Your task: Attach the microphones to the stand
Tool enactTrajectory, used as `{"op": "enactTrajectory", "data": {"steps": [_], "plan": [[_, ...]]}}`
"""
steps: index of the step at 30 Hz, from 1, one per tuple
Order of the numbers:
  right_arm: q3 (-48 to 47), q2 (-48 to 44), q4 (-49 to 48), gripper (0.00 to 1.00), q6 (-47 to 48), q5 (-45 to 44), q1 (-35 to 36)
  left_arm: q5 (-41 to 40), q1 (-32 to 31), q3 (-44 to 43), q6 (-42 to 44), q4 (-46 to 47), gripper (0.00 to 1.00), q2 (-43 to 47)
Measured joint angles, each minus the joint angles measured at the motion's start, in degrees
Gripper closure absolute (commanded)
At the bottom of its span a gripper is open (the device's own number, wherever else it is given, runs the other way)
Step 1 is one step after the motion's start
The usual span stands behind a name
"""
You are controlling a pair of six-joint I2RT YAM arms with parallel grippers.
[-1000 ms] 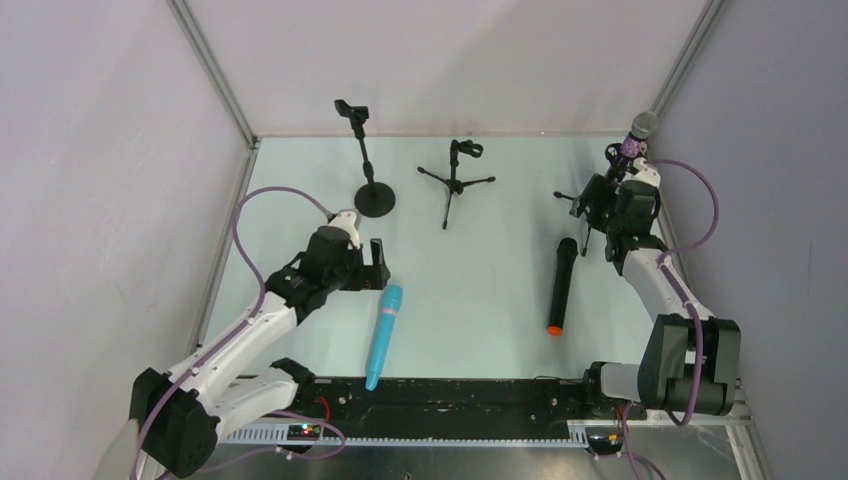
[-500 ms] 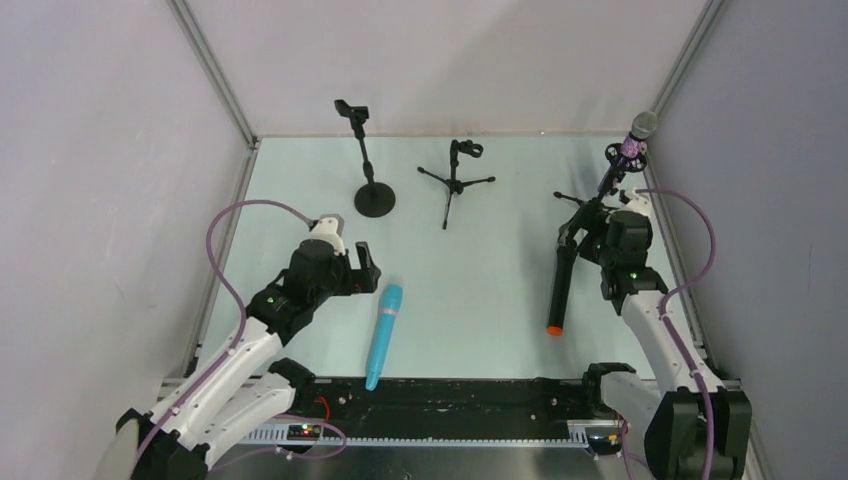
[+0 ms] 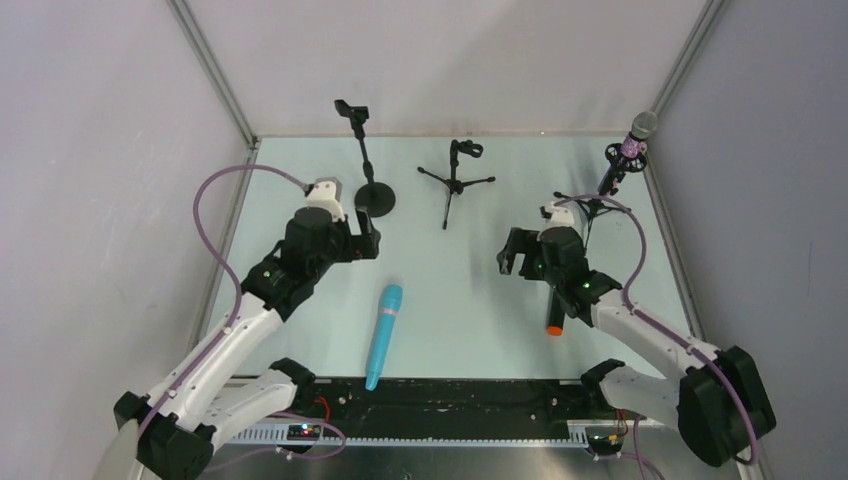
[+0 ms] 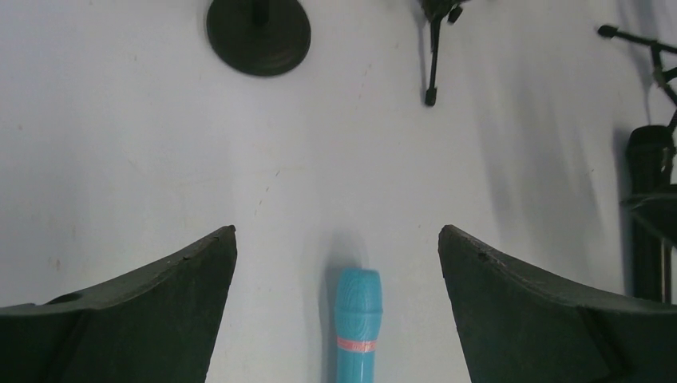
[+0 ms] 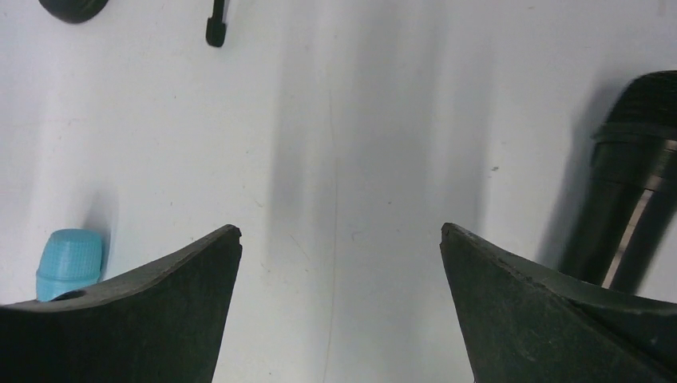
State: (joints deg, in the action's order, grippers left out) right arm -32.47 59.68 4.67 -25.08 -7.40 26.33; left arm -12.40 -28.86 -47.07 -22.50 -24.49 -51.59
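Turquoise plastic, thin orange band below the head: showing the turquoise microphone (image 3: 384, 335) lying flat near the table's (image 3: 470, 290) front edge. Showing the black microphone (image 3: 553, 326), orange-ended, lying partly under the right arm. Showing the purple microphone (image 3: 632, 143), silver-headed, sitting tilted in the far-right tripod stand (image 3: 608, 180). Hovering spread wide, gripping nothing: left gripper (image 4: 335, 231), right gripper (image 5: 341, 227).

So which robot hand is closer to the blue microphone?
Left. The left gripper hovers just beyond the head of the blue microphone. The right gripper is farther off to its right, over bare table left of the black microphone.
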Motion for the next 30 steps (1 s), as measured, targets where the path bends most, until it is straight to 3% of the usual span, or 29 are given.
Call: {"op": "enactTrajectory", "data": {"steps": [5,17,30], "plan": [[-1.81,7.45,-3.56,0.01,0.09,-0.76,3.41,-0.55,0.0,-4.92,2.38,-0.02,0.0,-1.81],[-19.61,23.87,-9.46,0.0,2.99,1.44,4.85,-2.91,0.0,-13.33,8.76,0.0,0.0,1.66],[-33.46,34.1,-12.83,0.09,5.68,3.82,4.17,-6.12,0.0,-8.66,13.22,2.03,0.0,13.66]]}}
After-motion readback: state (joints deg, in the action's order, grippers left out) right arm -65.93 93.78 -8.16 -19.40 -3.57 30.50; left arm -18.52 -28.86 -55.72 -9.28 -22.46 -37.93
